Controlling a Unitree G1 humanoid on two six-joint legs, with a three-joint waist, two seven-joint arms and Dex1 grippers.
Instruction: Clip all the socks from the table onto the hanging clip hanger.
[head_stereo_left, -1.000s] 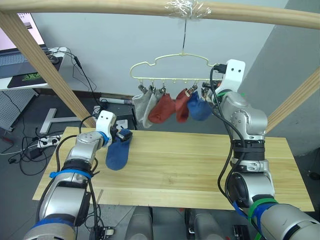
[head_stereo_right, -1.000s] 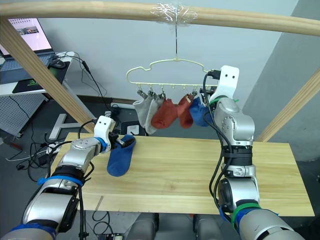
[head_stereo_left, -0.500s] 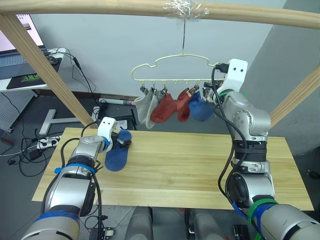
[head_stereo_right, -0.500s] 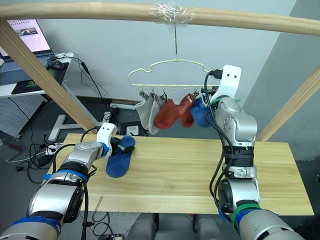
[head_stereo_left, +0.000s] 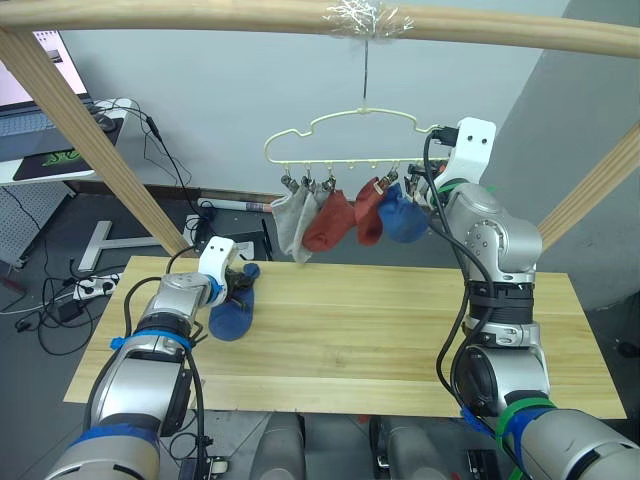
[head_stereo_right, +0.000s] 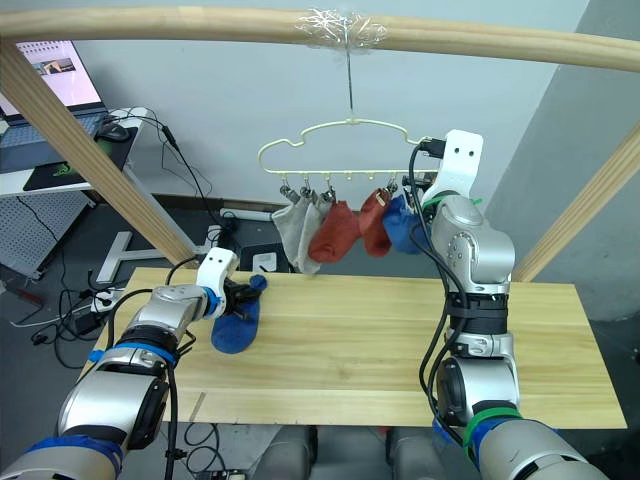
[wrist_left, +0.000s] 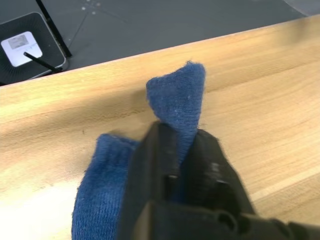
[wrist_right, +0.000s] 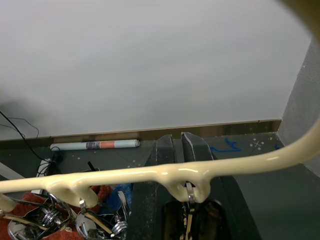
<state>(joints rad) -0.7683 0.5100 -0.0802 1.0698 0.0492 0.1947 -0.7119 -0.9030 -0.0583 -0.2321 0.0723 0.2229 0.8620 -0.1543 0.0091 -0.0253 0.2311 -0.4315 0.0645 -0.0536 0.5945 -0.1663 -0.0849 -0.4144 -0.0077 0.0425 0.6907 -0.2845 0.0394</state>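
Blue sock (wrist_left: 177, 107), the last on the counter (head_stereo_left: 400, 320), sits pinched in my left hand (wrist_left: 182, 150) at nine o'clock. At one o'clock my right hand (wrist_right: 177, 145), nearly closed, steadies the clip hanger (head_stereo_left: 340, 135); next, lift to its free clip. No readable writing.

table (head_stereo_left: 400, 320): light wood planks, visible grain, smooth matt finish
blue sock (wrist_left: 100, 195): soft knit cloth, fuzzy and matt
left gripper (wrist_left: 182, 165): black fingers, matt, looked like plastic
clip hanger (wrist_right: 165, 175): pale yellow coated wire, smooth and glossy
clips (wrist_right: 85, 222): shiny bare metal
hung socks (head_stereo_left: 325, 220): soft matt cloth, grey, rust-red and blue
frame beams (head_stereo_left: 200, 12): round pale wood, smooth, faint sheen
right arm (head_stereo_left: 490, 235): silver-grey shell, smooth with a soft gloss
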